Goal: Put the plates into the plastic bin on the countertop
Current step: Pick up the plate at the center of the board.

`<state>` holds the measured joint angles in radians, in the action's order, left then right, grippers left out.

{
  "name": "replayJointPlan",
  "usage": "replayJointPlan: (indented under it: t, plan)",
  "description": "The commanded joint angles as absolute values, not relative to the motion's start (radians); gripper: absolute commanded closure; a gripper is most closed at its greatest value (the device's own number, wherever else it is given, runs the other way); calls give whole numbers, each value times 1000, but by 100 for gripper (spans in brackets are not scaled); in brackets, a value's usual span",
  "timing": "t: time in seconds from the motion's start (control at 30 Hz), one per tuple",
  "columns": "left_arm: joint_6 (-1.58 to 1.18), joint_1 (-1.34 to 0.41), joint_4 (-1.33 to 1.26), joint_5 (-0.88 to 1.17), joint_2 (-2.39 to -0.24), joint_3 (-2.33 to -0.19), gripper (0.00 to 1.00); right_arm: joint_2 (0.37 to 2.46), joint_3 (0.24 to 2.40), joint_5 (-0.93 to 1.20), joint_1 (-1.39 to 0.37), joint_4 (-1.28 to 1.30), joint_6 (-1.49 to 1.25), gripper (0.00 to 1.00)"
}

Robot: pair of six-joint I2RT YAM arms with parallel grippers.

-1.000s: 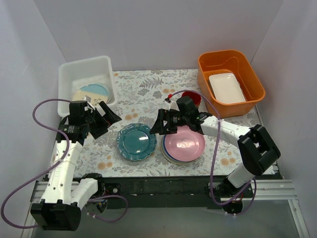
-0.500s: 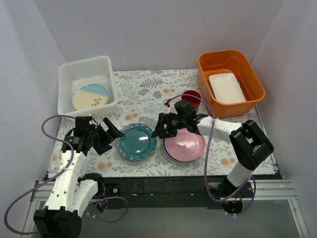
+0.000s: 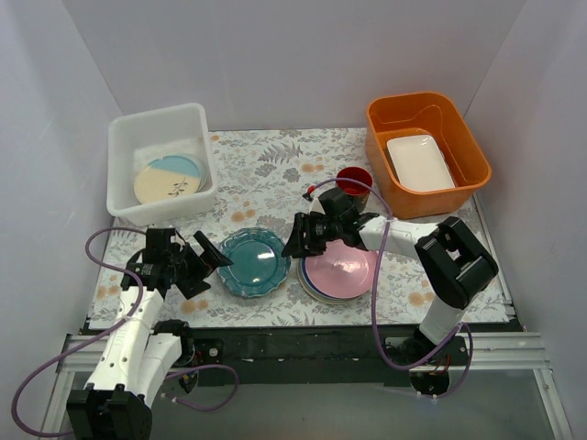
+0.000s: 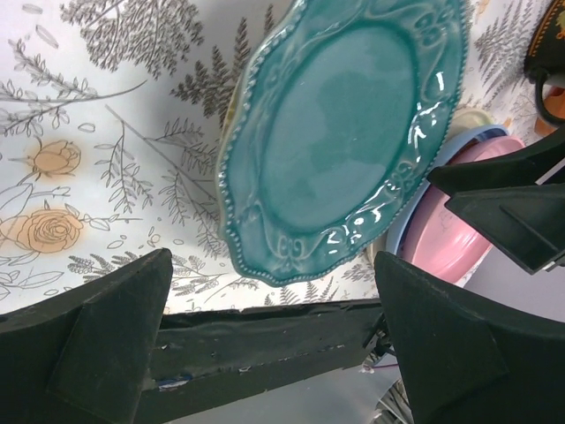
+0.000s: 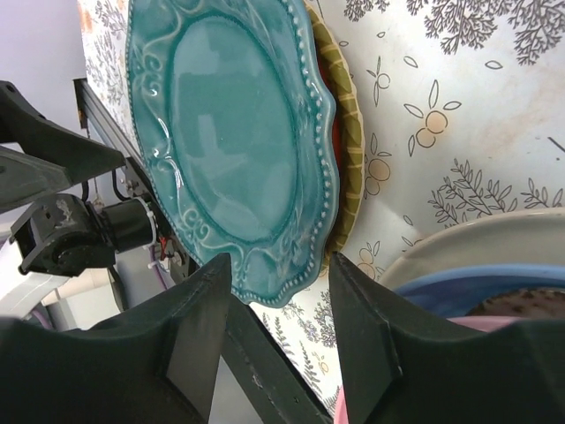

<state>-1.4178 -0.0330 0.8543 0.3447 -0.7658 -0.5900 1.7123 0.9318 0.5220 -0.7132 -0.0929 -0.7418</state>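
Observation:
A teal plate (image 3: 252, 262) tops a small stack on the countertop (image 3: 266, 174); it fills the left wrist view (image 4: 349, 132) and the right wrist view (image 5: 234, 141), with a straw-yellow plate (image 5: 349, 132) under it. A pink plate (image 3: 341, 266) tops a second stack to its right. The white plastic bin (image 3: 124, 137) at back left holds a cream and light blue plate (image 3: 169, 179). My left gripper (image 3: 209, 264) is open and empty just left of the teal plate. My right gripper (image 3: 295, 238) is half open, closing and empty at its right rim.
An orange tub (image 3: 463, 151) at the back right holds a white rectangular dish (image 3: 419, 161). A dark red mug (image 3: 353, 181) stands behind my right arm. The table's black front edge (image 3: 303, 335) runs close below the plates.
My left gripper has come away from the white bin, forward and down to the left rim of the teal plate. My right gripper has shifted slightly lower by the plate's right rim.

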Motion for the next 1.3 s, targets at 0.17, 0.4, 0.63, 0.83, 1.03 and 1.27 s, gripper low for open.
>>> replayJointPlan:
  t: [0.17, 0.4, 0.63, 0.83, 1.03, 1.27]
  plan:
    - [-1476, -37, 825, 353, -695, -511, 3, 1746, 946, 479, -729, -104, -741, 50]
    - [-1500, -37, 785, 362, -721, -492, 4, 1770, 979, 449, -733, -83, -750, 73]
    - [-1511, -35, 753, 382, -729, -469, 7, 1813, 1005, 453, -747, -98, -765, 82]
    - [-1529, -37, 727, 387, -724, -453, 9, 1833, 1022, 442, -756, -80, -753, 91]
    - [-1543, -37, 716, 396, -704, -442, 14, 1848, 1020, 437, -761, -69, -744, 95]
    - [-1571, -37, 681, 411, -675, -434, 19, 1845, 1022, 436, -764, -64, -741, 95]
